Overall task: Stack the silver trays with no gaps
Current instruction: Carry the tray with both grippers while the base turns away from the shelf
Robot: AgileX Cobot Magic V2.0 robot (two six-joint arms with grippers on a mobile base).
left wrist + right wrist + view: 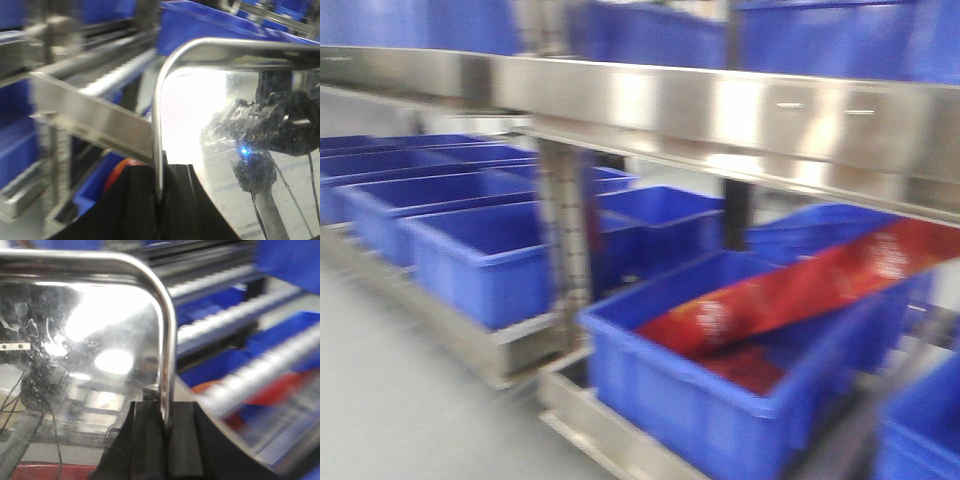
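Two claws clamped shut on the rolled rim of the tray, left claw just below one rounded corner, right claw below another, steel rack and blue crates stood near beyond both edges, little open room.

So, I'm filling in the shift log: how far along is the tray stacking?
Done: no stack shows in any view. In hand: left tool and right tool each clamp a silver tray by its rim, possibly the same one. To do: nesting it onto another tray, none in view.
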